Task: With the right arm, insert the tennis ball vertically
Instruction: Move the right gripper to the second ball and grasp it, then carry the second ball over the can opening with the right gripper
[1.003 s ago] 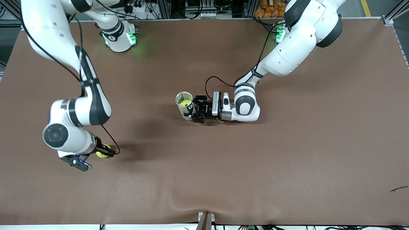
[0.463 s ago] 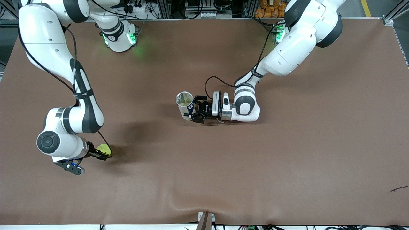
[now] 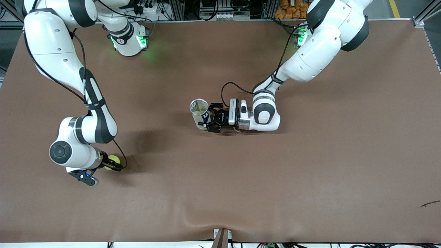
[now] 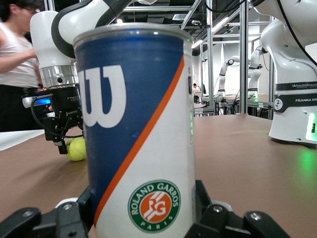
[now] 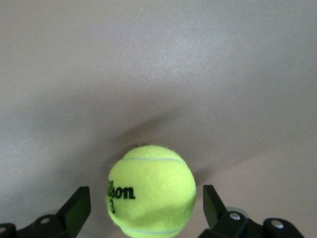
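Note:
A yellow-green tennis ball (image 3: pixel 113 160) lies on the brown table toward the right arm's end. My right gripper (image 3: pixel 115 163) is low over it and open. In the right wrist view the ball (image 5: pixel 151 191) sits between the fingers (image 5: pixel 77 208) with a gap on each side. A blue, white and orange ball can (image 3: pixel 199 112) stands upright with its open mouth up, mid-table. My left gripper (image 3: pixel 207 120) is shut on its lower part. The left wrist view shows the can (image 4: pixel 138 124) close up, with the ball (image 4: pixel 77 148) and my right gripper (image 4: pixel 62 136) farther off.
The brown cloth (image 3: pixel 275 179) covers the whole table and has a ripple near the front edge. A small dark mark (image 3: pixel 430 204) lies near the front at the left arm's end. A person (image 4: pixel 15 64) stands off the table.
The right arm's wrist and elbow have shifted about while its gripper came down lower at the ball. The inside of the can looks duller than before. The left arm and can have not moved.

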You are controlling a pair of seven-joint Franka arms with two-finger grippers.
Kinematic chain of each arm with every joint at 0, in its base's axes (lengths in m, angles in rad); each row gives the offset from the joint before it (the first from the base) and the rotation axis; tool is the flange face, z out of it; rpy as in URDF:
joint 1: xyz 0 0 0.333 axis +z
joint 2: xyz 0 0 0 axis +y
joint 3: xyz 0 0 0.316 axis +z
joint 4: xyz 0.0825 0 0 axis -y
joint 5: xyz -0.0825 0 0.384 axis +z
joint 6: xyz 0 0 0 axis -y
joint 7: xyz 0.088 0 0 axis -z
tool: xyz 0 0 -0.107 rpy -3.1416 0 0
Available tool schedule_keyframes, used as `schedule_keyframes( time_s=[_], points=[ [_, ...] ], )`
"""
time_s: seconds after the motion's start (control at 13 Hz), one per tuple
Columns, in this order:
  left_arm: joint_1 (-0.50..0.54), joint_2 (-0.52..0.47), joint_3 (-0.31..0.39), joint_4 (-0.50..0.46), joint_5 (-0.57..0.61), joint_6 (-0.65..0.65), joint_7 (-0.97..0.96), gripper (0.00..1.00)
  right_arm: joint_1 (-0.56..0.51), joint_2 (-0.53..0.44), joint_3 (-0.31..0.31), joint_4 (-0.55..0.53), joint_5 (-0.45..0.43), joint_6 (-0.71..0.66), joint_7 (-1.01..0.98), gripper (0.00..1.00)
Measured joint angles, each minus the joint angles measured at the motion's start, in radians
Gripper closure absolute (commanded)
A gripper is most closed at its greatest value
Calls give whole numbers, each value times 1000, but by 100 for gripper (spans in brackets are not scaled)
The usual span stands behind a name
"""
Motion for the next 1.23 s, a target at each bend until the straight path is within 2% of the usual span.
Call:
schedule_keyframes(
  time_s=[0.08,0.46,0.62,0.77,1.0,1.23],
  points=[
    [0,0,0,0,0,0,0,23,0,0,0,-2,0,0,0,32],
    [0,0,0,0,0,0,0,23,2,-5,9,2,1,-8,0,32],
    [0,0,0,0,0,0,0,23,23,-45,34,26,2,-101,33,32],
    [0,1,0,1,0,0,0,23,94,-144,49,49,5,-239,91,32],
    [-1,2,0,2,0,0,0,23,281,-315,59,50,38,-421,196,32],
    [-1,2,0,3,0,0,0,23,437,-383,65,40,104,-470,377,31]
  ],
)
